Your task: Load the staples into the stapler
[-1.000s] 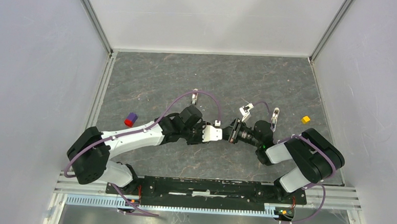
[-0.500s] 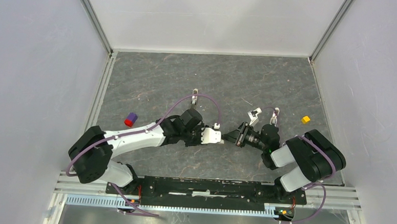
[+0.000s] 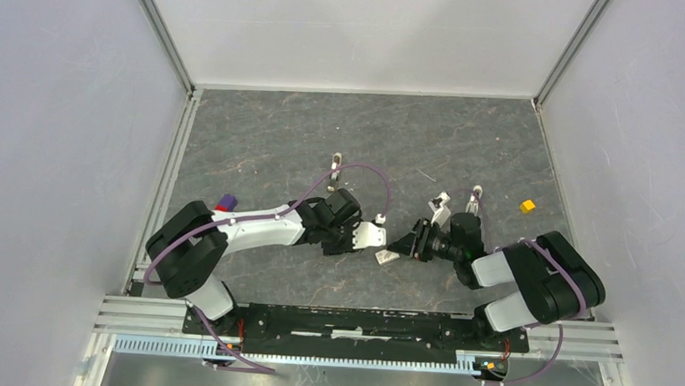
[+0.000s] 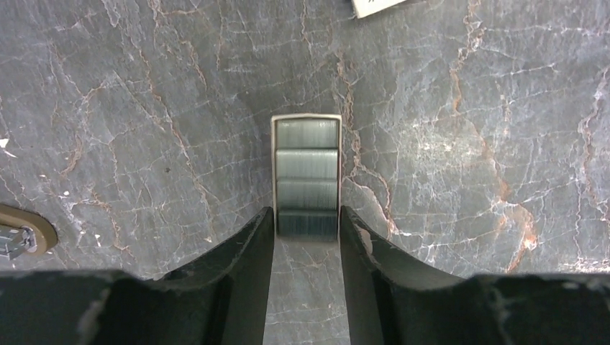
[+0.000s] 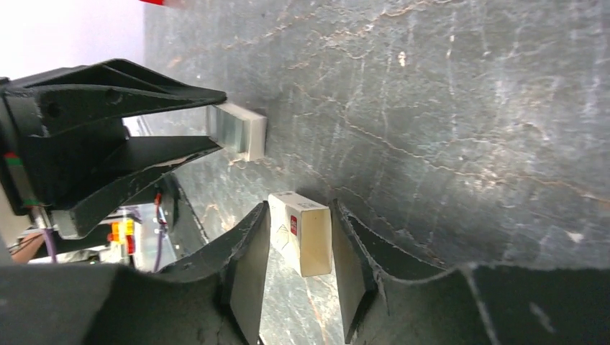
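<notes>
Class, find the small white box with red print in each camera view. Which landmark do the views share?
Top external: white box, centre, just below-right of the left gripper.
Left wrist: a corner at the top edge.
Right wrist: lower centre.
Shared landmark: the staple tray, seen in both wrist views only.

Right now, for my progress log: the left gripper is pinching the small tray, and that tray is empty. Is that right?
Not quite. The left gripper does pinch the small tray, but the tray is not empty: grey staple strips fill it. The left wrist view shows this.
</notes>
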Controlling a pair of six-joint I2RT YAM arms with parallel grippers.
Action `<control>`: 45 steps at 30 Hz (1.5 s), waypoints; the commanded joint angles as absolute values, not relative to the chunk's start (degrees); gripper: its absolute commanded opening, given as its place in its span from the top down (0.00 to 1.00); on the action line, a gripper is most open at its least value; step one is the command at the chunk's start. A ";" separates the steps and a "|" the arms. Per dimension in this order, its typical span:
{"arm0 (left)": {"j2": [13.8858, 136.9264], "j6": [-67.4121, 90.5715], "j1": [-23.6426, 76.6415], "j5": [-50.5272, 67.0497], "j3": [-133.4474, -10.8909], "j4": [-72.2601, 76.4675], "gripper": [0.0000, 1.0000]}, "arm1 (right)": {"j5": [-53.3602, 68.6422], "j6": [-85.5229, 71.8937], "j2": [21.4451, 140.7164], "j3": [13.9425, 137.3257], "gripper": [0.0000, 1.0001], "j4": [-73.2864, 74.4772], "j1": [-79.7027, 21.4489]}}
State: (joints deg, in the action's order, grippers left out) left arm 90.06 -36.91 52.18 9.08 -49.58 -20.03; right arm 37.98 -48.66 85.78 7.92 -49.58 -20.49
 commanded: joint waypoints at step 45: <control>25.42 -7.80 45.36 -31.03 -36.96 -23.41 0.00 | -17.05 -34.53 91.05 49.71 0.59 4.35 -59.30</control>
